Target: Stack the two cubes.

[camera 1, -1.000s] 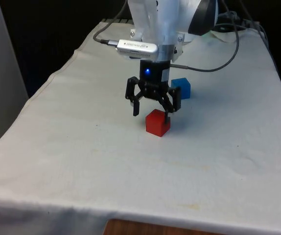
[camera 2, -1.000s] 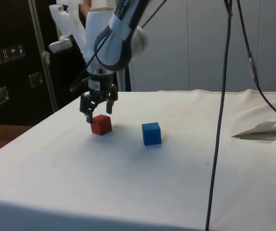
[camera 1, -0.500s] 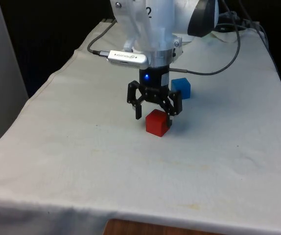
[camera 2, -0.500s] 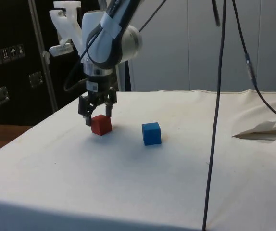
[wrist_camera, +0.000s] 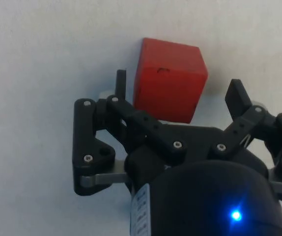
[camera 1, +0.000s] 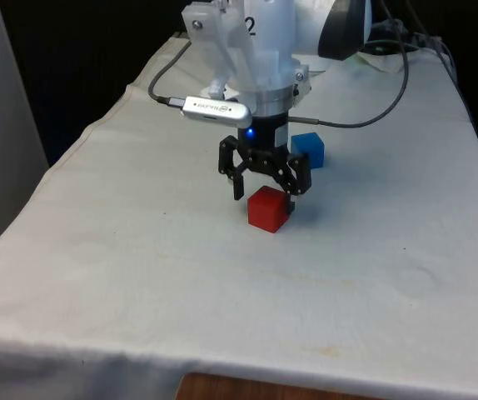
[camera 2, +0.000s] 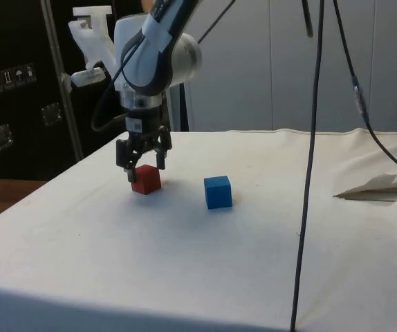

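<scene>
Red cube (camera 1: 267, 207): mid-table, blue cube (camera 1: 308, 149) nearer the far edge. Gripper (camera 1: 266, 187) held over it, fingers apart. Judged light, rigid, flat-sided; to be gripped across opposite faces.

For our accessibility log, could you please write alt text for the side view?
A robot arm's open black gripper hangs just above a red cube on a white tablecloth. A blue cube sits on the cloth beside the red one, apart from it.

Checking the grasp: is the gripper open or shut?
Open: gripper fingers stand apart on either side of the red cube, not touching it.
</scene>
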